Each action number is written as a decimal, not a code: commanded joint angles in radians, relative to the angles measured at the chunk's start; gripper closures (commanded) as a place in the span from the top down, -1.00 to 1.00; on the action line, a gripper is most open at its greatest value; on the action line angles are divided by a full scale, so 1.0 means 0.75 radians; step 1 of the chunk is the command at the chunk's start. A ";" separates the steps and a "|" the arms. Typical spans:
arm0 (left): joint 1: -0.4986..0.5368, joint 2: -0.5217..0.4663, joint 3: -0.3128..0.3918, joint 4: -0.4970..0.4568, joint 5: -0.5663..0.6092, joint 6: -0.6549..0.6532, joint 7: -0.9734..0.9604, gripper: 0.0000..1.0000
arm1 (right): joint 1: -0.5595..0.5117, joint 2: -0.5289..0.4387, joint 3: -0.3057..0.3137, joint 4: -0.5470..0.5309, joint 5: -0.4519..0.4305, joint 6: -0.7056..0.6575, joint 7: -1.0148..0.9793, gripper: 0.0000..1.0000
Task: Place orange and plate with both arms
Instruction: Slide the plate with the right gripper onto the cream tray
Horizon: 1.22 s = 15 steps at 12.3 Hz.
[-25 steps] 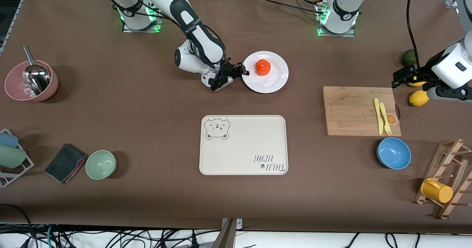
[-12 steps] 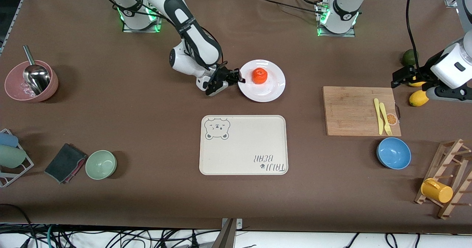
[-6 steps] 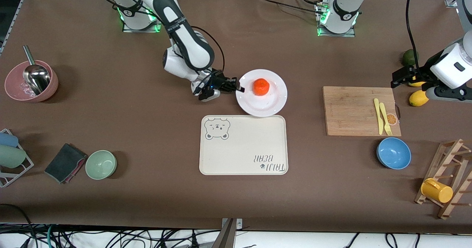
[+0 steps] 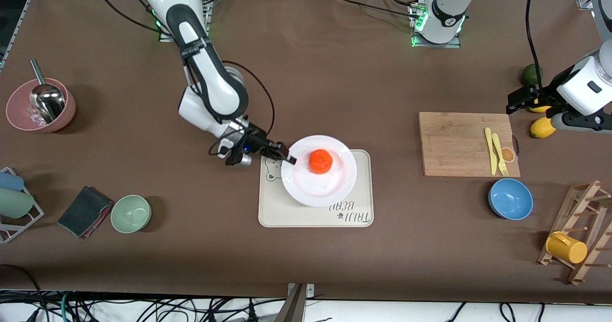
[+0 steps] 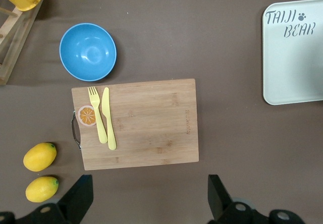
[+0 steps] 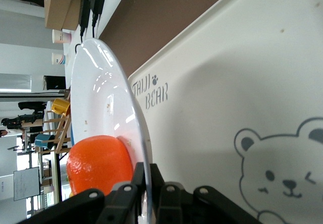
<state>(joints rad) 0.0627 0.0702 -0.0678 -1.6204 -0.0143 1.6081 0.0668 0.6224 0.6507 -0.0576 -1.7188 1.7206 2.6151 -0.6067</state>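
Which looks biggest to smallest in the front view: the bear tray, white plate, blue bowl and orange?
1. Bear tray
2. White plate; it is held up over the tray, so it may look slightly bigger than it is
3. Blue bowl
4. Orange, riding on the plate

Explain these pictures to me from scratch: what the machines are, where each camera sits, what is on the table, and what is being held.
Two white robot arms stand at a brown table. One picture looks down from across the table; the other two come from cameras on the arms' wrists. The right gripper is shut on the rim of a white plate, held over a cream tray with a bear drawing. An orange sits on the plate. The left gripper waits open above two lemons beside a wooden board with a yellow fork and knife. A blue bowl lies nearer the camera.
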 commanded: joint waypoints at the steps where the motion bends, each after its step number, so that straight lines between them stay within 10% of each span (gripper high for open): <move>1: -0.010 -0.014 0.005 -0.010 0.011 -0.007 0.013 1.00 | -0.010 0.259 0.007 0.335 -0.136 0.004 0.182 -1.00; 14: -0.014 -0.014 0.005 -0.010 0.013 -0.007 0.013 1.00 | -0.036 0.368 -0.005 0.390 -0.249 -0.028 0.224 -1.00; 15: -0.014 -0.014 0.005 -0.010 0.013 -0.009 0.013 1.00 | -0.034 0.368 -0.005 0.390 -0.249 -0.028 0.232 0.59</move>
<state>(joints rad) 0.0595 0.0704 -0.0682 -1.6212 -0.0143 1.6077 0.0668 0.5959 0.9420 -0.0622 -1.4139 1.5544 2.6063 -0.4590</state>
